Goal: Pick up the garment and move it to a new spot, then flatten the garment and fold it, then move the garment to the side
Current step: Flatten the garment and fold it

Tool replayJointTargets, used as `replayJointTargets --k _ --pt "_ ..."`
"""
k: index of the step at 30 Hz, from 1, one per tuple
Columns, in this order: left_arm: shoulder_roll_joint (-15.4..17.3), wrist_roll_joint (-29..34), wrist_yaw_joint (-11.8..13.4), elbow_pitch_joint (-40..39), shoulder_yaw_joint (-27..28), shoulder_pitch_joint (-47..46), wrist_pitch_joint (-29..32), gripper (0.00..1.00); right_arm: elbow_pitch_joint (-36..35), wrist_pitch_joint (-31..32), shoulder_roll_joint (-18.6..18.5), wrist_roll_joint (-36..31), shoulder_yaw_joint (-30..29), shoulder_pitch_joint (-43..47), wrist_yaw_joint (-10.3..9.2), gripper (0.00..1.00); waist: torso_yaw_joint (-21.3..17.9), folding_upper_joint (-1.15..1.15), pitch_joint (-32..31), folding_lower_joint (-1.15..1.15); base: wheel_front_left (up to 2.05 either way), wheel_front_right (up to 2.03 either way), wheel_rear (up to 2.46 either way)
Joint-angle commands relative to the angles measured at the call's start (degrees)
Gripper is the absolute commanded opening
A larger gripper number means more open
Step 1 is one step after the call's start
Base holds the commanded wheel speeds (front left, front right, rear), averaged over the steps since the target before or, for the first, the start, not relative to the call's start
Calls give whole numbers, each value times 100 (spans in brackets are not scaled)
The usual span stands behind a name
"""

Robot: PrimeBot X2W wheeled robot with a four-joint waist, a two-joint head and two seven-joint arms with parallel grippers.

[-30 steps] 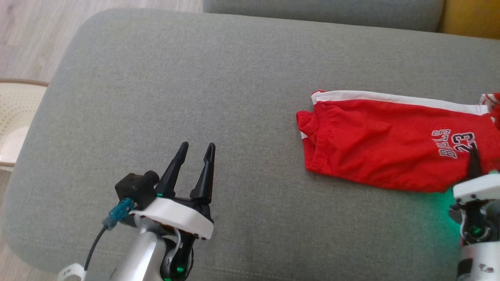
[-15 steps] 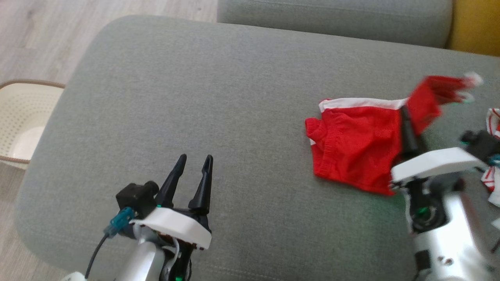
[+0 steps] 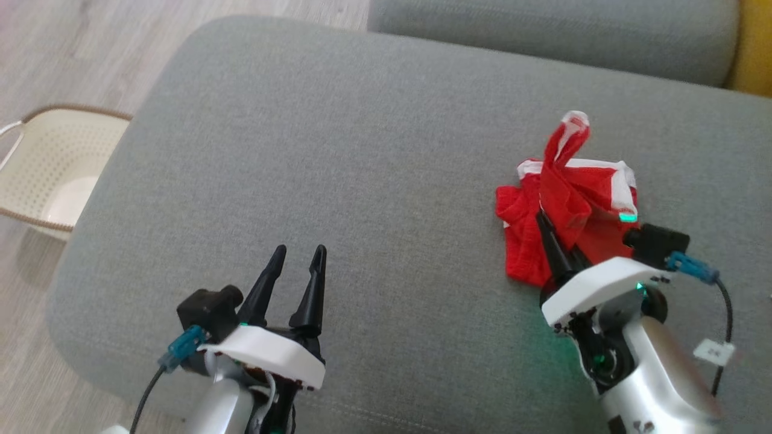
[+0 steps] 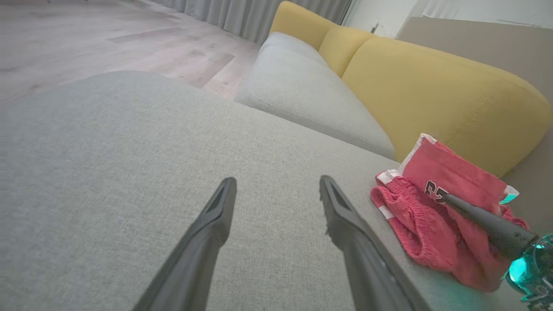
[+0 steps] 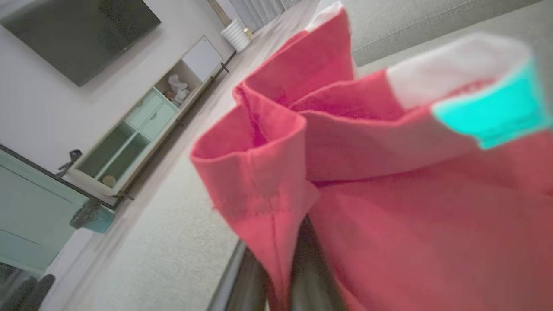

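Observation:
The garment (image 3: 564, 211) is a pair of red shorts with white side stripes and a printed number, bunched up on the right of the grey sofa cushion (image 3: 338, 181). My right gripper (image 3: 546, 223) is shut on the garment, pulling one leg up into a peak while the waistband end rests on the cushion. In the right wrist view the red cloth (image 5: 345, 172) drapes over the shut fingers. The left wrist view shows the garment (image 4: 436, 211) with the right finger pressed into it. My left gripper (image 3: 298, 256) hovers open over the cushion's near left part, holding nothing.
A cream perforated basket (image 3: 45, 175) stands on the wooden floor left of the sofa. A second grey cushion (image 3: 543, 30) lies behind, and yellow back cushions (image 4: 432, 86) rise at the far right.
The right gripper has swept left, dragging the flat-lying shorts into a raised bunch. The camera has turned, shifting the whole picture. The left gripper has stayed put and open.

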Motion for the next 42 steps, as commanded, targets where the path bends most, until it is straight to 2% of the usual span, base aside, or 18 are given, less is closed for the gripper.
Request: replayJointTargets --k 1,2,3,4,9,14,21,28,36,42 --pt "29 -26 43 -213 199 -193 -71 100 -123 -93 -83 -113 147 -374 -5 0 38 0 53 0 0 0 0" --pt "29 -41 49 -218 193 -202 -71 100 -21 -134 -120 -221 181 -443 -5 20 49 0 76 0 0 0 0" --pt "29 -64 60 -219 190 -207 -71 100 90 -175 -155 -341 228 -510 -5 95 56 0 89 0 0 0 0" --pt "29 -83 70 -222 186 -210 -71 100 208 -208 -175 -448 266 -574 -5 100 61 0 106 0 0 0 0" --pt "29 -156 105 -241 143 -254 -71 100 625 -315 -211 -740 599 -872 -5 100 80 0 193 0 0 0 0" --pt "29 -196 131 -245 112 -293 -71 100 942 -247 -344 -918 1204 -1046 -5 100 75 0 232 0 0 0 0" --pt "29 -200 137 -229 128 -312 -71 100 1173 -196 -519 -752 1773 -1215 -5 100 28 0 251 0 0 0 0" --pt "29 -156 140 -172 177 -317 -71 100 970 -410 -654 -337 2104 -1262 -5 100 -97 0 165 0 0 0 0" --pt "29 31 82 -165 443 -254 -71 100 409 -711 -889 -41 1932 -1086 -5 100 -466 0 -140 0 0 0 0" --pt "29 90 35 -320 581 -239 -71 100 -49 -1111 -1180 -634 1090 -800 -5 100 -781 0 -285 0 0 0 0"
